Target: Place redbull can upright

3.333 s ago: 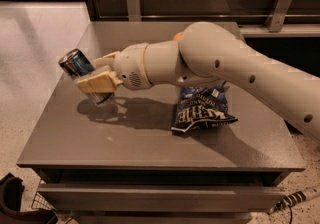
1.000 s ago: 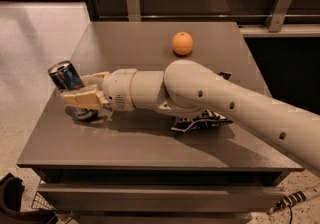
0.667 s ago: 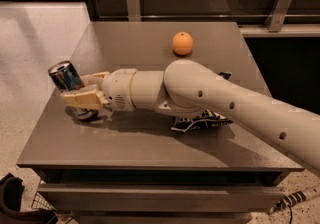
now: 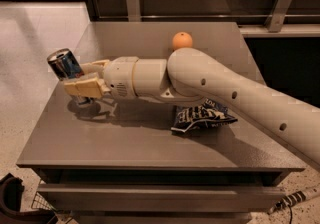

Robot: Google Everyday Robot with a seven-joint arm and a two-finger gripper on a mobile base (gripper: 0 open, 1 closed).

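Working from the near edge, note that the table (image 4: 150, 148) offers a flat, smooth top. A dark blue chip bag (image 4: 200, 117) lies on it, partly under the arm (image 4: 240, 93) and well apart from the work area.

Locate the gripper (image 4: 75, 77) over the table's left side. Its two tan fingers are closed on the redbull can (image 4: 64, 63), one on each side of the cylindrical wall.

Handling characteristics (estimated):
- Weight: likely light. Whether it is full or empty cannot be judged.
- Wall: thin metal, rigid along its length, and liable to dent if you squeeze too hard.
- Surface: glossy and probably slippery between the fingers.
- Base: narrow, so expect the can to tip over easily once released.

Take hold across the side wall near mid-height, never on the ends.

The can is slim, with blue and silver panels and a shiny silver rim around a dark top. It sits tilted, with the top leaning up and to the left, away from the wrist. You cannot confirm whether the lower end touches the table.

Beyond the arm, an orange (image 4: 182, 40) rests toward the far edge.
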